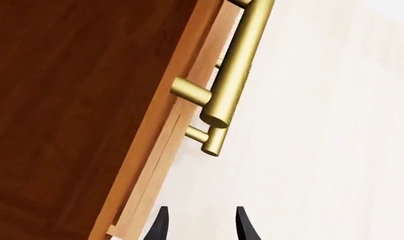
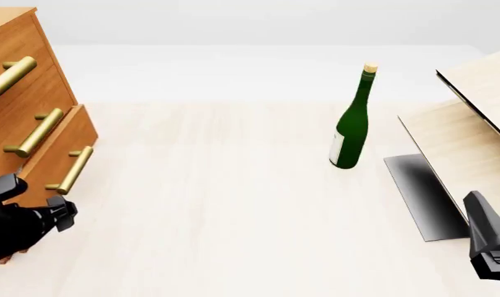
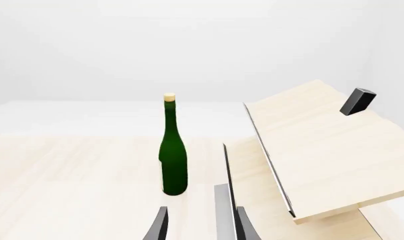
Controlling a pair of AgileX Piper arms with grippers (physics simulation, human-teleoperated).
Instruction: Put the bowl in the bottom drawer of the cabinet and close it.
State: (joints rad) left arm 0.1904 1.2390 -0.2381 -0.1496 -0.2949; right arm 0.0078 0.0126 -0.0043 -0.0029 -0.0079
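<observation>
Both grippers open and empty, left gripper near bottom drawer handle, right gripper idle; likely closing step, needing a push inward.

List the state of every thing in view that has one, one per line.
Bottom drawer: pulled partly out, front standing proud of the cabinet.
Two upper drawers: shut.
Bottle: upright, corked.
Left gripper: open, empty, near the drawer handles.
Right gripper: open, empty.
Bowl: not in view.
</observation>
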